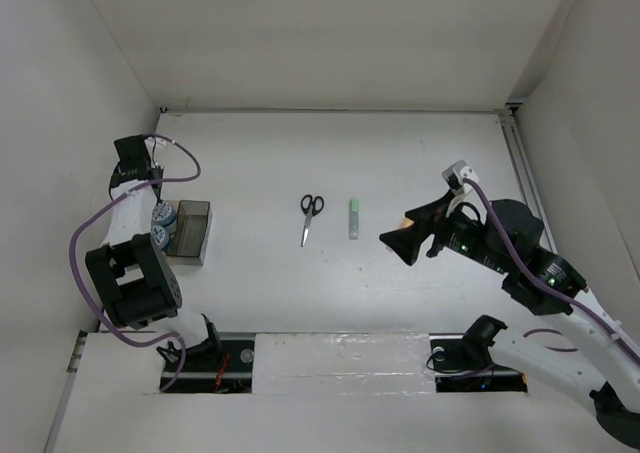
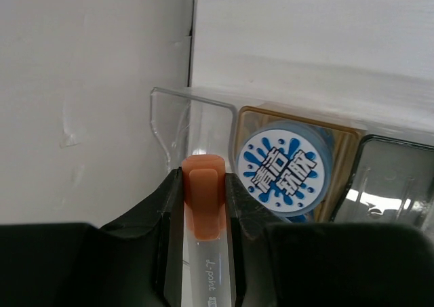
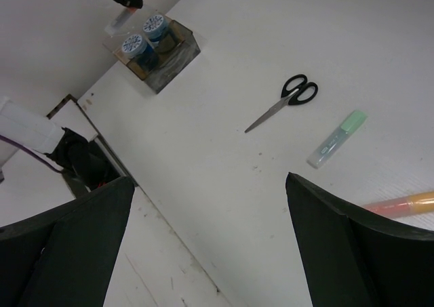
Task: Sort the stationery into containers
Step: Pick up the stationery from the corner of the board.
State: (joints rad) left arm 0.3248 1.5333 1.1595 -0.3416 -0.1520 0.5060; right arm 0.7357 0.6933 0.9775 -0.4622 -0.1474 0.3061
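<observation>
My left gripper (image 2: 203,179) is shut on the orange-capped grey pen (image 2: 205,205), held over the far end of the clear bin (image 2: 178,98) by the left wall. A blue-and-white roll (image 2: 283,166) sits in the amber-brown bin beside that one; the top view shows two rolls (image 1: 161,224) there. The smoky dark bin (image 1: 191,231) stands beside it. Black-handled scissors (image 1: 311,216) and the green-capped pen (image 1: 354,218) lie mid-table. My right gripper (image 1: 405,230) is open and empty, hovering right of them. The orange-pink highlighter (image 3: 401,204) lies just past its right finger.
White walls close in the table on the left (image 2: 81,83), back and right. A rail (image 1: 520,168) runs along the table's right edge. The arm bases and a white strip (image 1: 330,358) line the near edge.
</observation>
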